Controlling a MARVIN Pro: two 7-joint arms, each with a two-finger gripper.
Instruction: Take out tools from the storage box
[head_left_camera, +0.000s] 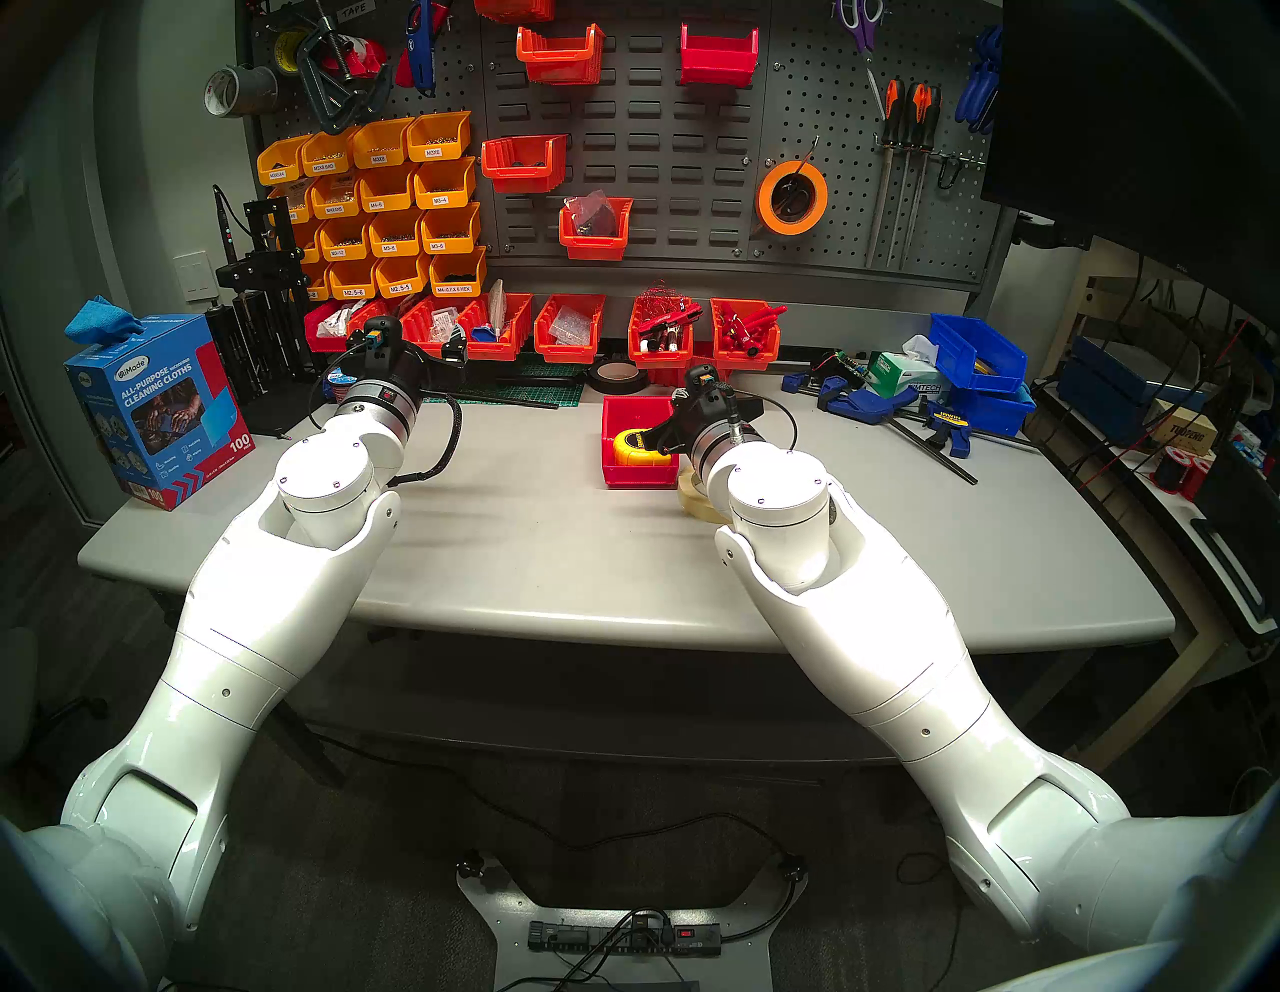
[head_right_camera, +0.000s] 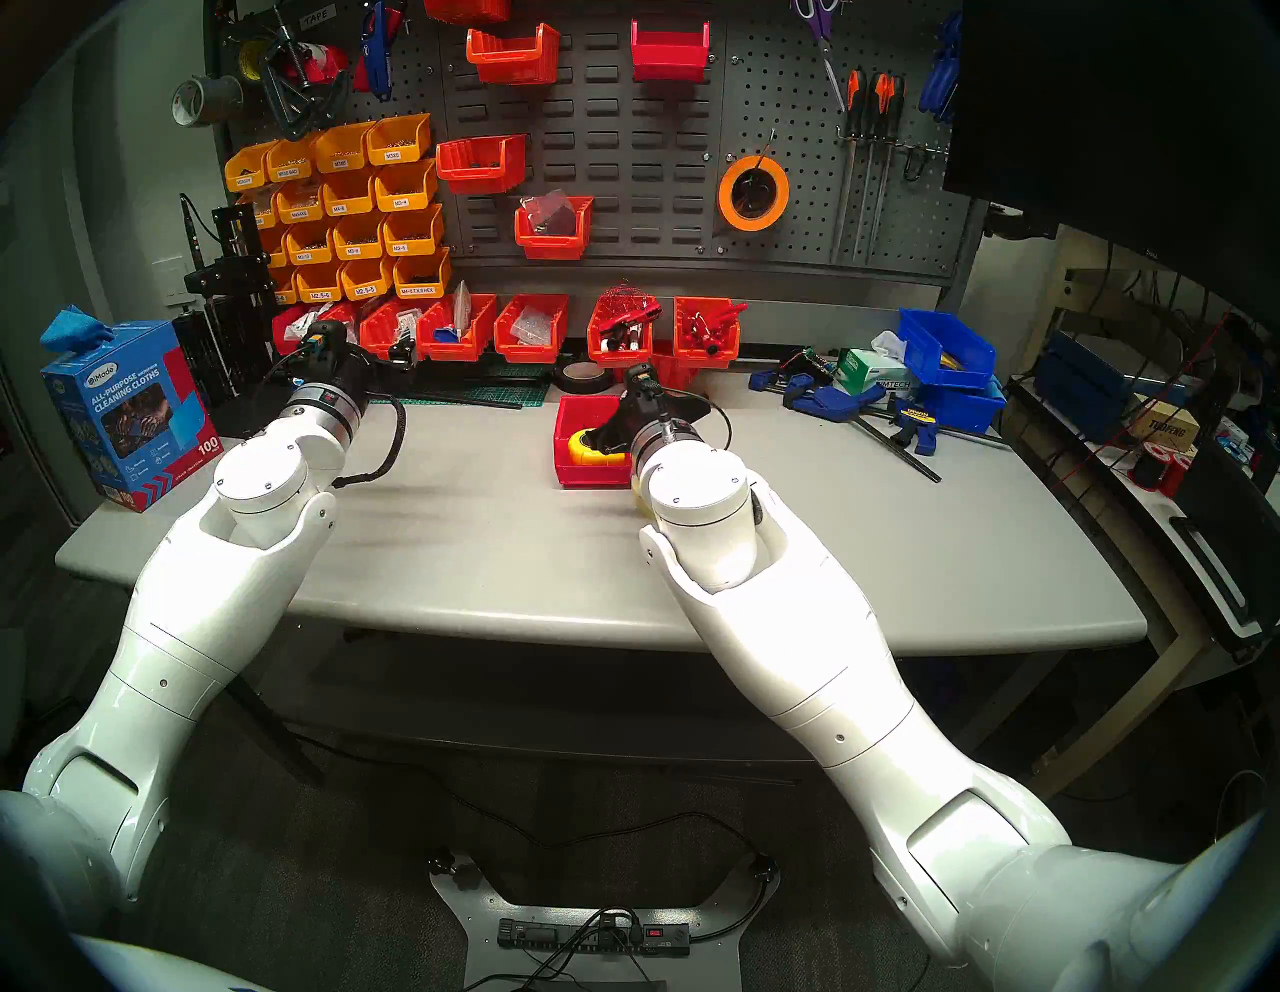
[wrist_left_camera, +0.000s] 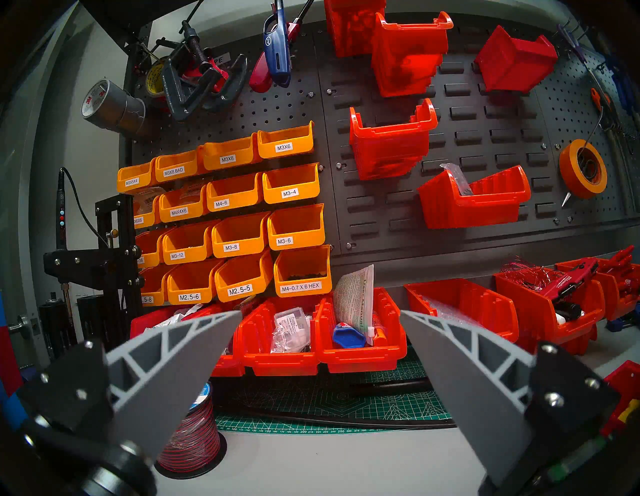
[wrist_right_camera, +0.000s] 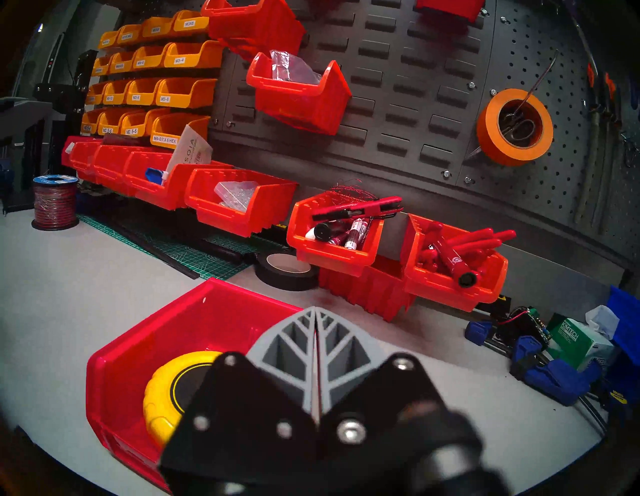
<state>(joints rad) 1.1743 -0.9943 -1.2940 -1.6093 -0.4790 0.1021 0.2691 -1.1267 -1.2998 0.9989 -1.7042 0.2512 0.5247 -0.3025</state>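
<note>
I have the right gripper (wrist_right_camera: 316, 322) hanging over the red box (wrist_right_camera: 194, 311), its fingers pressed together with nothing between them. The box sits mid-table, a little toward the back edge. The tape measure (wrist_right_camera: 169, 391) lies inside it, flat on its side against the near-left wall, yellow rim up. The cream tape roll (head_left_camera: 696, 495) is already out, lying on the table just beside the box's near right corner, half hidden under my right wrist.

So the measure is what's left, I judge. To do it well I must first spread the fingers wide, since the case is broad. Then I'd shift toward the box's left side and tip the wrist down, because the gripper points roughly level now. I'd straddle the case across its thin faces if the wall leaves room; one finger has to slip between case and wall. The box is light, so a finger that catches the wall may push or lift it; I'd lift slowly and watch that it stays put.

My left gripper (wrist_left_camera: 320, 313) is spread and empty, well apart near the back left, facing the bins (wrist_left_camera: 322, 332).
</note>
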